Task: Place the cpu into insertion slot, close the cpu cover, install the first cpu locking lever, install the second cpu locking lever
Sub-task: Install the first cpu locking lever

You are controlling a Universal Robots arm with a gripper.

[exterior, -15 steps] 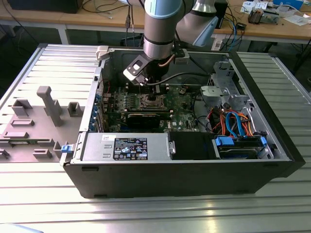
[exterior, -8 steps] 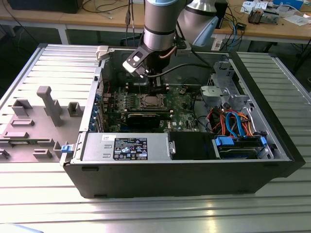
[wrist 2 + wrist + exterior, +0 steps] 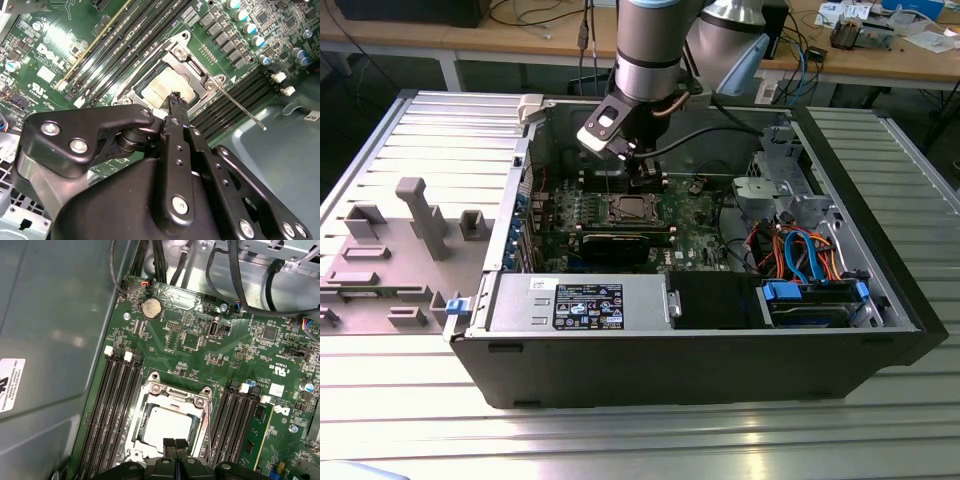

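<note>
Ribbed metal tabletop (image 3: 620, 440) spreads under everything, with wooden benches (image 3: 880, 62) across the back. Starting from the exterior view's left, a grey fixture (image 3: 420, 215) of posts and blocks comes first. Next is the open computer case (image 3: 720, 370), lying on its side with a power supply (image 3: 582, 305) along its near wall. I come down from above into the middle of the case. My gripper (image 3: 642, 178) hangs just over the green motherboard (image 3: 700, 215), right beside the cpu (image 3: 628, 208). Further to the exterior view's right lie orange and blue cables (image 3: 800, 250) and a drive bay (image 3: 810, 300) with blue tabs.

From the exterior view I cannot judge my fingers, but the first wrist view settles it. The two fingertips (image 3: 170, 445) are pressed together with nothing between them, poised at one edge of the cpu. I cannot tell whether they touch it. The cpu sits flat in the insertion slot, covering its contact field. The cpu cover (image 3: 176, 394) lies down around it, with the chip's silver top showing through the window. Memory slots (image 3: 107, 410) flank the socket on both sides, and a coin battery (image 3: 151, 307) sits beyond it.

The second wrist view gives me the locking lever (image 3: 240, 107) plainly. It is a thin rod standing free, slanting out from a corner of the cover across the memory slots, not hooked down.
</note>
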